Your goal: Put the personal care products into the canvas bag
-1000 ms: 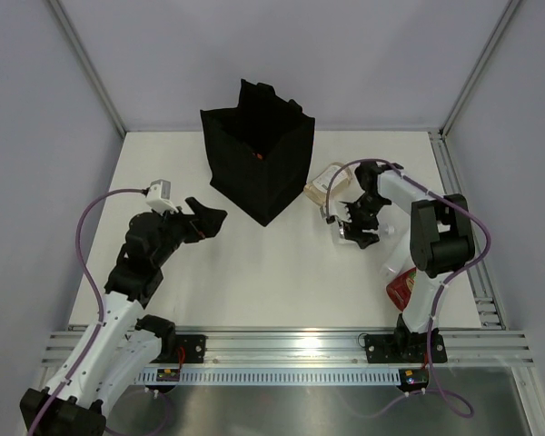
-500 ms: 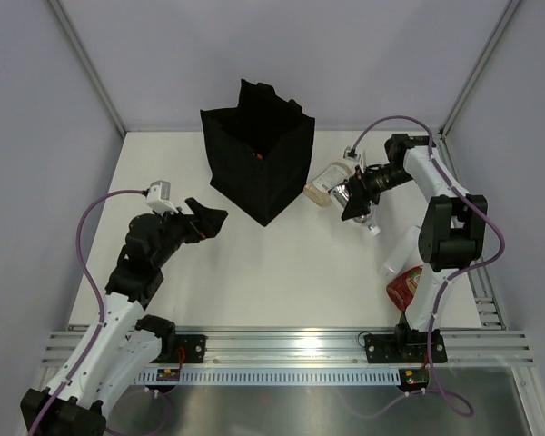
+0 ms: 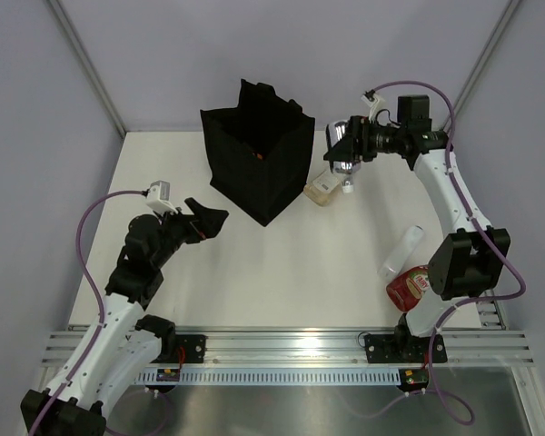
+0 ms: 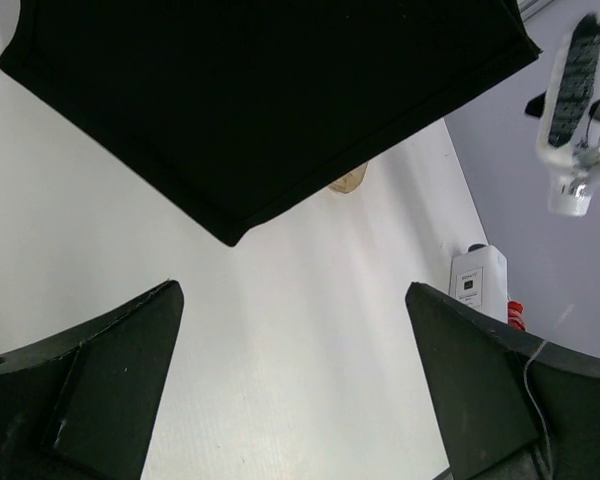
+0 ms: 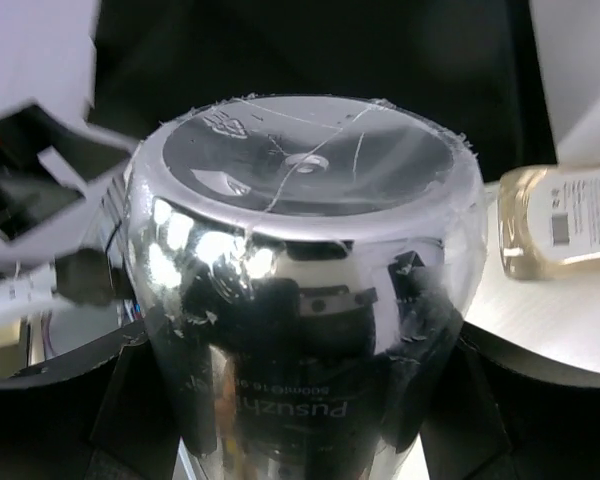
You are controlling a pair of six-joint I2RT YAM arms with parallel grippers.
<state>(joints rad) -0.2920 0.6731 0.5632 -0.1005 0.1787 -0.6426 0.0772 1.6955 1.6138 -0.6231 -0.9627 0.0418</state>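
The black canvas bag (image 3: pixel 259 154) stands upright at the back middle, and a small orange spot (image 3: pixel 257 155) shows in its opening. My right gripper (image 3: pixel 345 150) is shut on the shiny silver bottle (image 3: pixel 342 156) and holds it in the air just right of the bag; the bottle fills the right wrist view (image 5: pixel 300 260). The clear amber bottle (image 3: pixel 320 191) lies on the table by the bag's right corner. The translucent white bottle (image 3: pixel 402 252) and the red bottle (image 3: pixel 409 289) lie near the right arm's base. My left gripper (image 3: pixel 209 219) is open and empty, left of the bag. The peach pump bottle is out of view.
The white table (image 3: pixel 282 272) is walled on three sides. In the left wrist view the bag (image 4: pixel 270 90) hangs over the top, with the amber bottle (image 4: pixel 348 182) peeking from behind it and the white bottle (image 4: pixel 477 282) further right. The right arm's cable (image 3: pixel 490 245) loops along the right edge.
My right gripper has lifted the silver bottle off the table and carried it back and up, to beside the bag's top. The left arm has not moved.
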